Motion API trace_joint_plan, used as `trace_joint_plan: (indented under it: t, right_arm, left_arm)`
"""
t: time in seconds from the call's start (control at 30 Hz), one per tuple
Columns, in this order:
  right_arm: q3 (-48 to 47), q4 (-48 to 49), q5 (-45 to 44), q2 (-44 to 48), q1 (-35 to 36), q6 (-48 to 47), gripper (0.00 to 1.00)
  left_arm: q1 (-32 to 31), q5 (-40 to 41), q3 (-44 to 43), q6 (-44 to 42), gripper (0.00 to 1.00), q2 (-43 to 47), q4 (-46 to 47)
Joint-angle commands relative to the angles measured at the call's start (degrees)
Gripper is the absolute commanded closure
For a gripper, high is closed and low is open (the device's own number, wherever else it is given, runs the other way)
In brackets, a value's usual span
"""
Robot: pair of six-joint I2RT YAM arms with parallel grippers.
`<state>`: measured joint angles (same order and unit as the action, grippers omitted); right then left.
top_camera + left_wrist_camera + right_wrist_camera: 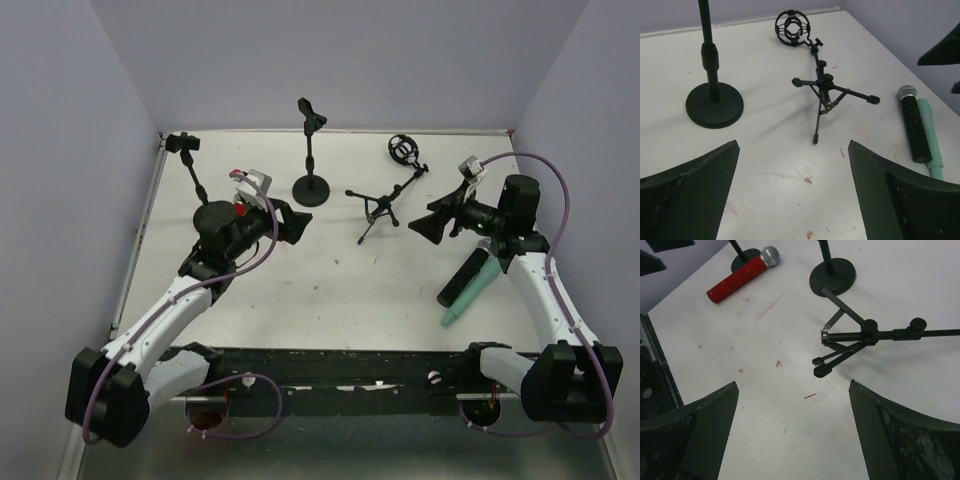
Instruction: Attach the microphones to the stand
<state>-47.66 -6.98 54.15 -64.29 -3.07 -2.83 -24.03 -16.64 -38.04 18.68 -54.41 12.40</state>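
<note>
Microphones, three, all lying flat on the white table (330, 290), none on a stand.

The red microphone (742, 275) has a glittery red body and a silver mesh head. In the right wrist view its long axis runs on a diagonal, with the head beside the small round foot of the clip stand (190, 165) at the table's left rear. From above it is almost wholly hidden under the left arm.

The black microphone (914, 125) is speckled with a grey mesh head. The mint-green microphone (931, 137) is a plain cylinder stepped narrower at its near end. These two lie side by side and touching, long axes parallel, on a diagonal close to the table's right edge. The black one's head points toward the rear, and part of the pair sits under the right arm.

The round-base stand (312, 188) is upright at centre rear. The tripod stand (378, 208) is just to its right, its boom angled up to a shock mount (403, 150).

The left gripper (794, 195) has its jaws spread wide and holds nothing; it faces the tripod stand. The right gripper (794, 435) is likewise spread and holds nothing, facing the tripod from the other side.

Bare table surface runs from the stands to the near edge, and lavender walls (60, 150) close in the left, rear and right.
</note>
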Motion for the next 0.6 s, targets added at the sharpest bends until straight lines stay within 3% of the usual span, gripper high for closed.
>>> trace_joint_plan:
  t: [0.0, 0.27, 0.57]
  right_arm:
    - [-0.95, -2.77, 6.4, 0.13, -0.01, -4.89, 0.0]
    - [-0.42, -2.68, 9.22, 0.66, -0.09, -7.1, 0.0]
    - [-0.94, -3.91, 9.83, 0.13, -0.09, -8.24, 0.0]
  left_arm:
    - [-0.14, 3.11, -2.73, -5.83, 0.02, -11.47, 15.69]
    - [3.02, -1.89, -14.59, -9.71, 0.02, -31.52, 26.08]
    - [4.52, -5.24, -25.05, -12.61, 0.2, -45.6, 32.07]
